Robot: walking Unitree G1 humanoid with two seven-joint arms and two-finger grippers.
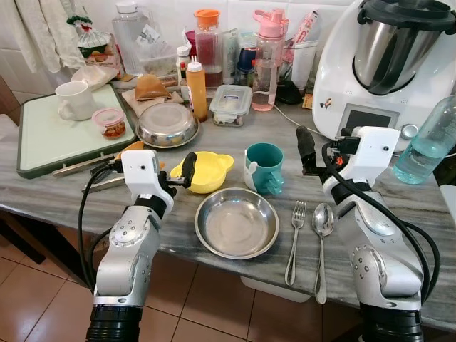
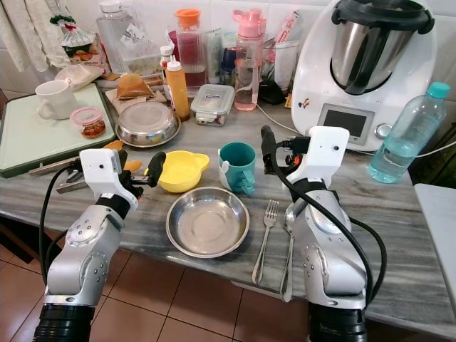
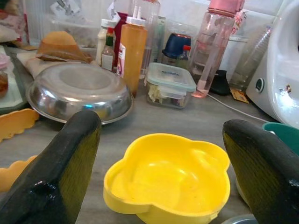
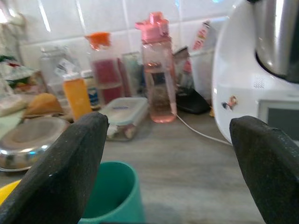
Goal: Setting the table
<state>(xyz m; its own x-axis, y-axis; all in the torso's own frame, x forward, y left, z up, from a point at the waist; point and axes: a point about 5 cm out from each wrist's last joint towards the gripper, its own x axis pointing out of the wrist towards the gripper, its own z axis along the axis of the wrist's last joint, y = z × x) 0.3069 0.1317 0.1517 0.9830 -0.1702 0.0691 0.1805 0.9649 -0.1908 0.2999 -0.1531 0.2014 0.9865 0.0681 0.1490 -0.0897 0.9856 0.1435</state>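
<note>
Grey marble counter [image 1: 178, 242] is seen crowded with bottles and a white kitchen machine [image 1: 385, 64] at the back. Near its front edge a steel plate [image 1: 236, 222] is laid, with a fork [image 1: 294, 241] and spoon [image 1: 322, 246] just beside it (to the right). Behind the plate a yellow bowl [image 3: 168, 179] and teal cup [image 1: 264, 167] are set. The left gripper [image 3: 163, 154] is held wide open before the bowl; the right gripper [image 4: 170, 154] is spread wide beside the cup.

A grey marbled surface [image 1: 427, 206] carries a steel plate [image 1: 236, 222]; behind it sit a yellow bowl [image 1: 206, 171] and teal cup [image 1: 264, 166], beside it a fork [image 1: 294, 241] and spoon [image 1: 322, 246].
</note>
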